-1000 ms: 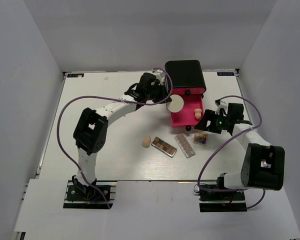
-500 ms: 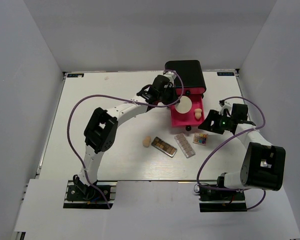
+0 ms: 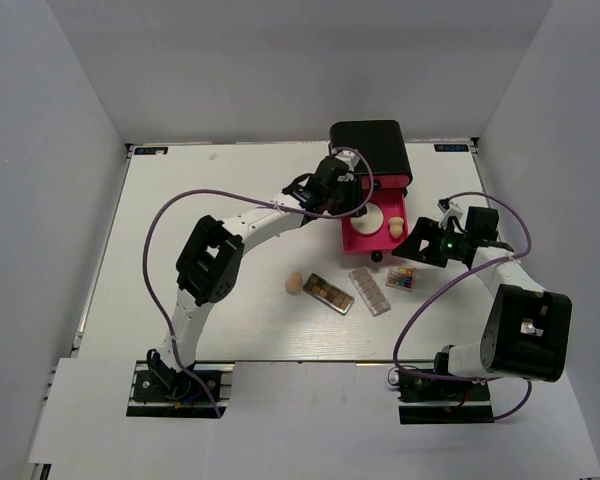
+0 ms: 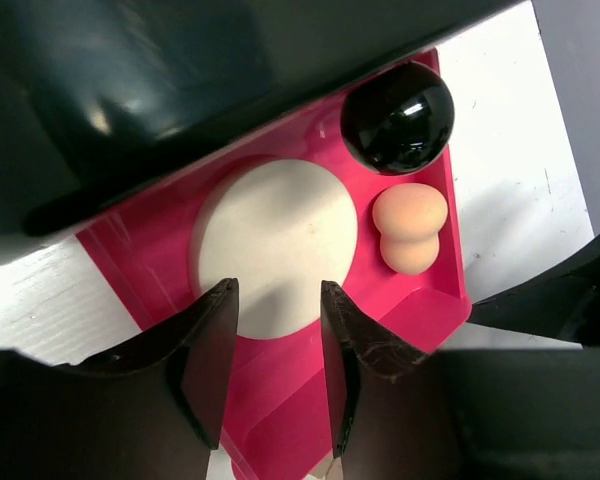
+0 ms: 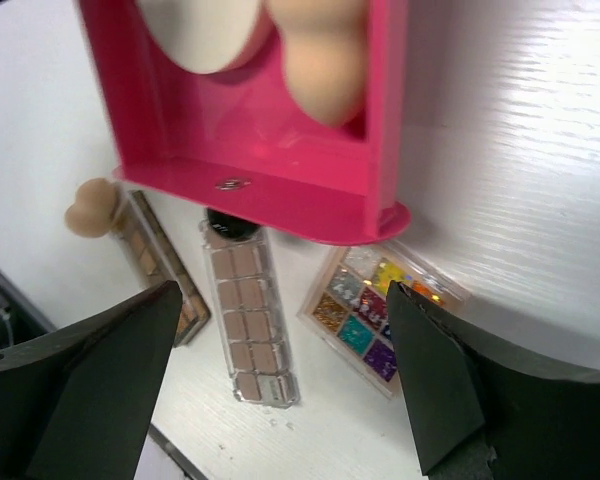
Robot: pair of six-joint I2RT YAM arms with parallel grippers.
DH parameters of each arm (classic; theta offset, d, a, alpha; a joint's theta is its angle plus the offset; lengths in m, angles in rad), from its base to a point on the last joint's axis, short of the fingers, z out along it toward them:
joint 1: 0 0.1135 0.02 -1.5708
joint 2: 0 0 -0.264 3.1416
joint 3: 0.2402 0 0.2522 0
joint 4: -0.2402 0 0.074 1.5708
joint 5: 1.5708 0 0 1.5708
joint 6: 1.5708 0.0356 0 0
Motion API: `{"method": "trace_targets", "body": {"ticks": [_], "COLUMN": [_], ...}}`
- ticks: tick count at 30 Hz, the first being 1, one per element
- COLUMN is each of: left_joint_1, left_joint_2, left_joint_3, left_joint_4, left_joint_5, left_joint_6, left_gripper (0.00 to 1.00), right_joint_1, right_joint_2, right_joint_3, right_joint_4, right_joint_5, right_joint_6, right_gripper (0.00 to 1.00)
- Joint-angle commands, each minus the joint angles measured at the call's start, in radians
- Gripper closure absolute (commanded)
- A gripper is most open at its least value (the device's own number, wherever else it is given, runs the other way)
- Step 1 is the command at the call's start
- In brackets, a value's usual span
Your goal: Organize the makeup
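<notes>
two pieces now lie in the pink drawer (image 4: 420,300), centre frame: my left end effector (image 4: 277,295), narrowly parted and empty, has dropped the round cream puff (image 4: 270,235) beside the egg sponge (image 4: 410,228); puff sorted.

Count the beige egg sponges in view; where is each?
2. One sponge lies in the open pink drawer beside the round puff; the other sponge sits on the table, left of the brown palette. The black box could hide more.

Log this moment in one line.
left fingers open above puff in drawer | sponge beside puff | right fingers open, empty | other sponge on table
</notes>
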Motion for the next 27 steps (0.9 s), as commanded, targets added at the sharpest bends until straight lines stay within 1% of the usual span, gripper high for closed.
{"method": "trace_targets", "body": {"ticks": [1, 2, 4, 5, 7, 8, 9, 10, 11, 12, 13, 14, 15, 16, 17, 18, 19, 20, 21, 22, 23, 24, 25, 26, 27], "left_joint_1": [-0.008, -0.008, -0.008, -0.008, -0.008, -0.008, -0.008, -0.008, 0.004, 0.016, 0.016, 0.016, 0.016, 0.016, 0.016, 0.016, 0.016, 0.016, 0.016, 0.016, 0.016, 0.016, 0.016, 0.016, 0.016], "left_joint_2": [-0.047, -0.056, -0.099, -0.12, -0.197, -0.231, -0.261, -0.332, -0.366, -0.404, -0.48, -0.521, -0.557, -0.634, -0.669, -0.709, -0.749, -0.832, -0.872, -0.913, -0.991, -1.027, -1.064, -1.094, -1.154], "left_joint_3": [0.034, 0.031, 0.019, 0.011, -0.042, -0.068, -0.097, -0.169, -0.208, -0.254, -0.342, -0.387, -0.432, -0.523, -0.567, -0.61, -0.698, -0.74, -0.784, -0.821, -0.889, -0.915, -0.94, -0.976, -0.989], "left_joint_4": [0.002, 0.011, 0.023, 0.037, 0.054, 0.077, 0.085, 0.091, 0.103, 0.105, 0.099, 0.089, 0.082, 0.06, 0.044, 0.03, 0.013, 0.007, 0.002, -0.009, -0.016, -0.026, -0.051, -0.065, -0.081], "left_joint_5": [0.005, 0.005, 0.001, -0.005, -0.015, -0.028, -0.036, -0.044, -0.053, -0.055, -0.065, -0.123, -0.143, -0.162, -0.197, -0.215, -0.237, -0.252, -0.284, -0.303, -0.32, -0.355, -0.372, -0.39, -0.406], "left_joint_6": [-0.006, -0.007, -0.007, -0.007, -0.006, -0.006, -0.006, -0.007, -0.013, -0.021, -0.042, -0.047, -0.049, -0.056, -0.068, -0.087, -0.117, -0.14, -0.165, -0.208, -0.228, -0.246, -0.278, -0.289, -0.299], "left_gripper": [0.51, 0.51, 0.51, 0.51, 0.52, 0.54, 0.57, 0.65, 0.71, 0.78, 0.9, 0.93, 0.94, 0.94, 0.92, 0.87, 0.69, 0.61, 0.54, 0.49, 0.42, 0.41, 0.41, 0.4, 0.4], "right_joint_1": [-0.013, -0.013, -0.013, -0.011, -0.005, -0.001, 0.011, 0.018, 0.028, 0.048, 0.068, 0.105, 0.105, 0.149, 0.157, 0.2, 0.27, 0.297, 0.324, 0.379, 0.433, 0.487, 0.51, 0.55, 0.59], "right_joint_2": [-0.008, -0.011, -0.008, 0.0, 0.018, 0.041, 0.058, 0.073, 0.11, 0.133, 0.151, 0.188, 0.208, 0.218, 0.23, 0.227, 0.221, 0.198, 0.184, 0.175, 0.152, 0.144, 0.142, 0.147, 0.156], "right_joint_3": [0.052, 0.055, 0.065, 0.081, 0.122, 0.172, 0.202, 0.237, 0.301, 0.33, 0.353, 0.404, 0.424, 0.443, 0.453, 0.453, 0.446, 0.432, 0.394, 0.377, 0.36, 0.343, 0.326, 0.326, 0.332], "right_joint_4": [0.002, -0.001, -0.009, -0.012, -0.119, -0.178, -0.352, -0.448, -0.54, -0.638, -0.771, -0.867, -0.868, -0.927, -0.928, -0.908, -0.833, -0.787, -0.738, -0.684, -0.568, -0.509, -0.457, -0.362, -0.339], "right_joint_5": [-0.13, -0.207, -0.299, -0.432, -0.537, -0.619, -0.637, -0.638, -0.638, -0.634, -0.628, -0.61, -0.599, -0.588, -0.556, -0.536, -0.51, -0.455, -0.423, -0.392, -0.334, -0.31, -0.292, -0.258, -0.24], "right_joint_6": [-0.041, -0.071, -0.126, -0.212, -0.347, -0.428, -0.663, -0.788, -0.915, -1.175, -1.267, -1.432, -1.505, -1.562, -1.594, -1.614, -1.615, -1.613, -1.61, -1.59, -1.573, -1.553, -1.509, -1.487, -1.48], "right_gripper": [0.11, 0.11, 0.11, 0.11, 0.11, 0.11, 0.11, 0.11, 0.11, 0.12, 0.14, 0.19, 0.21, 0.23, 0.27, 0.27, 0.27, 0.26, 0.24, 0.22, 0.19, 0.18, 0.16, 0.14, 0.14]}}
